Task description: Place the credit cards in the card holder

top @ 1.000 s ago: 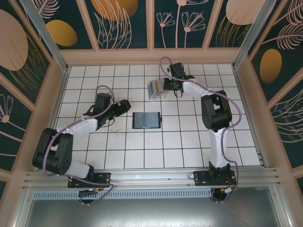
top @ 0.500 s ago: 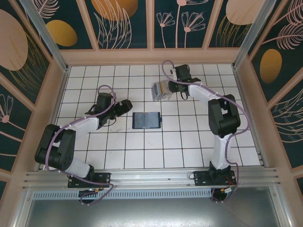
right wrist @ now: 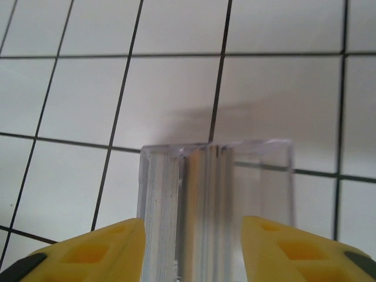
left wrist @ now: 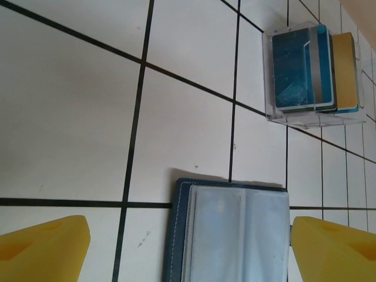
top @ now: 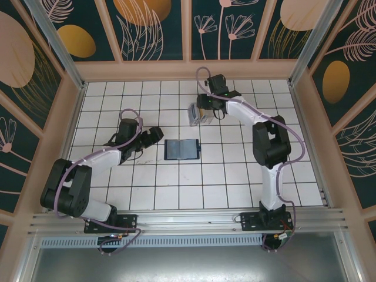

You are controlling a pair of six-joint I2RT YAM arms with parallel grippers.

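- At the near left of the white tiled table [top: 176,182], the left gripper [top: 154,134] hangs low. Its yellow fingers [left wrist: 41,249] are spread wide and there is nothing between them.
- Just ahead of those fingertips lies a flat dark blue folding wallet [left wrist: 235,235]. It is opened out with its clear inner pockets facing up.
- Farther back, about a tile beyond the wallet, stands a small clear plastic container. It is box-shaped with parallel upright slots, and it rests flat on the tiles.
- The thin rectangular plastic credit cards [left wrist: 305,73] stand inside it, packed face to face.
- Several bluish cards [left wrist: 294,70] sit together, one of them showing a grey stripe. A tan-gold card [left wrist: 345,64] is in the middle of the row.
- From the right wrist view the cards appear edge-on, as fine pale lines behind the container's clear wall.
- At the far side, the right gripper [right wrist: 194,252] hovers over the container's top. Its yellow fingers are partly apart and straddle the row of card edges, gripping nothing.
- I cannot tell whether either finger touches the container's rim.
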